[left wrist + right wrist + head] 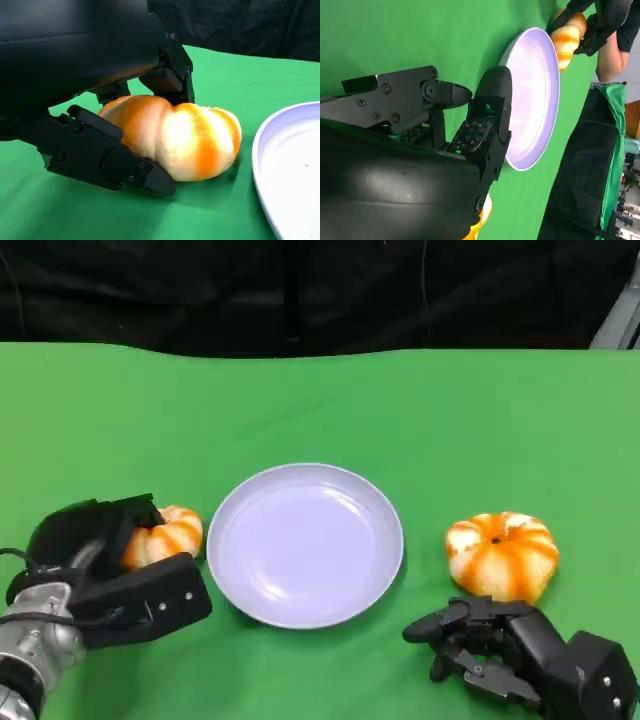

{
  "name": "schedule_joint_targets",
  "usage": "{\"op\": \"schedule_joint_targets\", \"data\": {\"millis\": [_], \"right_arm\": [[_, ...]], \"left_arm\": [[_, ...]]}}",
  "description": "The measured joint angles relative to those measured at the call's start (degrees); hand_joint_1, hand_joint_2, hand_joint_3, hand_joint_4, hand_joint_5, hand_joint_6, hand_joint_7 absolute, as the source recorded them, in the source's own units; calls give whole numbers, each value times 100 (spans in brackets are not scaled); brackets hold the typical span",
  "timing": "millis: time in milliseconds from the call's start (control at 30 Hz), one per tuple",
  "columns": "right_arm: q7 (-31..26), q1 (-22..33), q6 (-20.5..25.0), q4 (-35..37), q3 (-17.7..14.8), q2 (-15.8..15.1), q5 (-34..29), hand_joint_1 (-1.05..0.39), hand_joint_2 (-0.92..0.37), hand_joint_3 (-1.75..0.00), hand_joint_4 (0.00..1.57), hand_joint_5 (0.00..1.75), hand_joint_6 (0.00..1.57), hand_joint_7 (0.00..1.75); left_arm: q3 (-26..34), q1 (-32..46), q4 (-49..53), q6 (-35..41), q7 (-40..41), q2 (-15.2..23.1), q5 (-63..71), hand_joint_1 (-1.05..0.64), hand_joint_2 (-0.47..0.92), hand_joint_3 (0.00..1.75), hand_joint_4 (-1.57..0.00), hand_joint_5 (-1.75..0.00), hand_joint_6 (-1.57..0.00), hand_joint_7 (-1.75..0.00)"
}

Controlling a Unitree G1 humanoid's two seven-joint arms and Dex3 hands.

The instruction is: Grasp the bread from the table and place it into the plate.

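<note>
An orange-and-white pumpkin-shaped bread (165, 535) lies on the green table just left of the pale lilac plate (305, 545). My left hand (100, 560) grips it: in the left wrist view fingers (167, 75) press its far side and the thumb (110, 160) lies along its near side, with the bread (185, 140) still on the cloth beside the plate (290, 160). A second, bigger bread (502, 555) sits right of the plate. My right hand (510, 650) rests just in front of it, fingers closed and holding nothing.
The green cloth table (320, 410) ends at a black backdrop (300, 290) at the far side. In the right wrist view, a person's arm (610, 60) shows beyond the plate (535, 90), near my left hand (592, 20) and its bread (567, 35).
</note>
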Motion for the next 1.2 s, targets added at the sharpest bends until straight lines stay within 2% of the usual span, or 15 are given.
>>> {"op": "schedule_joint_targets", "data": {"millis": [133,300,433,467,533,567,600,633,667,800,867,1033,1200], "right_arm": [[20,0,0,1,-3,0,17,-3,-92,-40,78,124,101,51],[19,0,-7,5,-2,0,16,-2,-92,-40,78,123,101,51],[19,-1,-32,24,-5,-1,17,-2,-92,-40,78,123,101,51],[19,-2,-35,27,-6,-1,17,-2,-92,-41,78,123,101,51],[20,-12,-47,48,-6,-1,19,-3,-92,-41,78,123,102,51],[21,-21,-57,67,-7,-1,20,-3,-92,-41,78,123,102,51],[22,-29,-63,80,-7,-1,21,-3,-92,-41,78,123,102,51],[21,-31,-64,85,-7,-2,21,-3,-92,-41,78,123,102,51],[20,-35,-63,86,-6,-2,21,-3,-92,-41,78,123,102,51],[20,-37,-62,88,-5,-2,20,-3,-92,-41,78,123,102,51],[18,-39,-66,92,-4,-2,20,-2,-92,-41,78,124,102,51],[16,-58,-98,133,-3,-3,20,-3,-92,-41,78,124,102,52],[16,-63,-81,134,-5,-2,25,-2,-92,-42,78,125,102,52]], "left_arm": [[34,21,2,32,124,-27,1,-8,90,0,-56,-175,-65,-137],[93,73,3,68,495,-56,-1,-7,88,0,-56,-171,-76,-118],[98,104,3,29,642,-56,-1,-7,87,0,-56,-170,-78,-113],[98,104,3,24,650,-56,-1,-9,87,0,-58,-165,-83,-102],[112,120,0,-70,849,-56,-1,-10,87,0,-59,-162,-87,-94],[130,122,-5,-140,974,-56,-1,-10,86,0,-65,-150,-98,-66],[151,125,-18,-214,1100,-55,-4,-9,86,0,-68,-145,-108,-44],[177,127,-38,-289,1210,-55,-6,-9,86,0,-69,-142,-116,-28],[204,127,-54,-340,1279,-55,-9,-9,86,0,-69,-141,-119,-22],[262,127,-65,-413,1389,-55,-8,-9,86,0,-70,-140,-122,-15],[278,139,-77,-461,1432,-49,-7,-6,85,0,-79,-123,-126,-12],[332,203,-386,-1059,1858,13,-7,-4,85,1,-87,-106,-130,-10],[329,283,-652,-1562,2064,51,13,-4,86,1,-92,-104,-133,-10]]}}
